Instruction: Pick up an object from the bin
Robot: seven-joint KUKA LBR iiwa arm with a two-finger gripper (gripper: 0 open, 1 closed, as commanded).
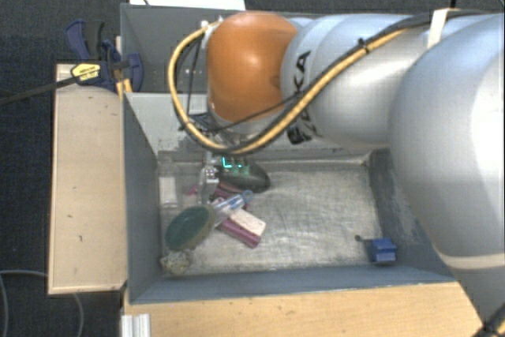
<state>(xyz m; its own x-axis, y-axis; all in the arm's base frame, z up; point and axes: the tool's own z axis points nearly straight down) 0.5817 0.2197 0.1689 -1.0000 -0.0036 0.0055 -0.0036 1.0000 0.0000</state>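
1. The end effector [211, 177]: I see it mostly hidden under the orange wrist cover [245, 63].
2. A dark object [252, 180] beside it: partly covered, kind unclear.
3. A small blue piece [382, 250], front right: too small for me to identify.

Robotics lab: industrial arm [379, 83] over a grey metal bin [139, 209]

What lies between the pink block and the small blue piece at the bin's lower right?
In the camera view that stretch is bare bin floor; between the pink block and the blue piece only a tiny dark speck shows.
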